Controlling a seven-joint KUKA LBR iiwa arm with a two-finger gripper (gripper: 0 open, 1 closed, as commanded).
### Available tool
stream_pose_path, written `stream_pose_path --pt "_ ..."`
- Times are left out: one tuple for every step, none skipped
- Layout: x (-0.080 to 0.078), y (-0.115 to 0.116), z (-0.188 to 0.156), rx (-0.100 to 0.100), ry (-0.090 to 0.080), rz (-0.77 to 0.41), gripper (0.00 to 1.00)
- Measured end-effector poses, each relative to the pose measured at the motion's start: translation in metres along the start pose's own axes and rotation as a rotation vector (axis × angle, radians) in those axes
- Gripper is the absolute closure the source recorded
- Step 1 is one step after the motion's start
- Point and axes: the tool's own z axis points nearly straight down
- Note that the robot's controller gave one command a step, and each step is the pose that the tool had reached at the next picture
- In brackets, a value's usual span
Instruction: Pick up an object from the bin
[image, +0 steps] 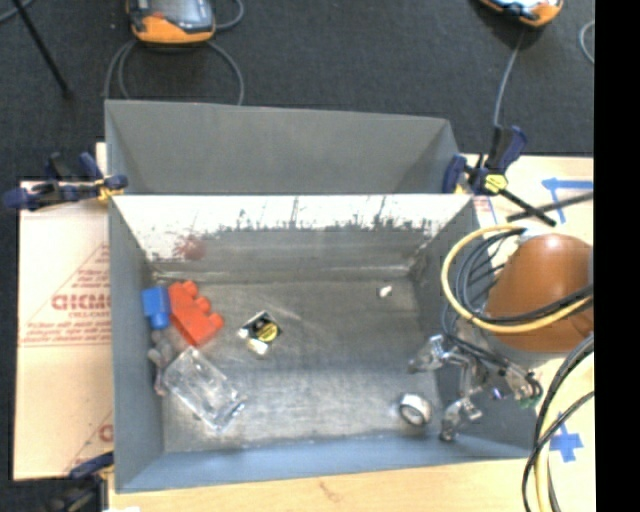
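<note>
Tool (447, 398) in the bin's (300, 462) near-right corner, beside a pale ring (413, 410); grip state: cannot tell.

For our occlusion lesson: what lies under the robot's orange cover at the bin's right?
Below the orange cover hangs the gripper, beside a small white ring. The floor and wall of the bin beneath the cover are hidden.

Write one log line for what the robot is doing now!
gripper: right front of bin | nearest: small whitish ring, beside it | view's left: orange block, blue block, clear plastic piece
</note>
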Motion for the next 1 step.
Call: stream_pose_path --pt "-0.0207 0.0323 0.0248 0.015 -0.020 -0.267 0.00"
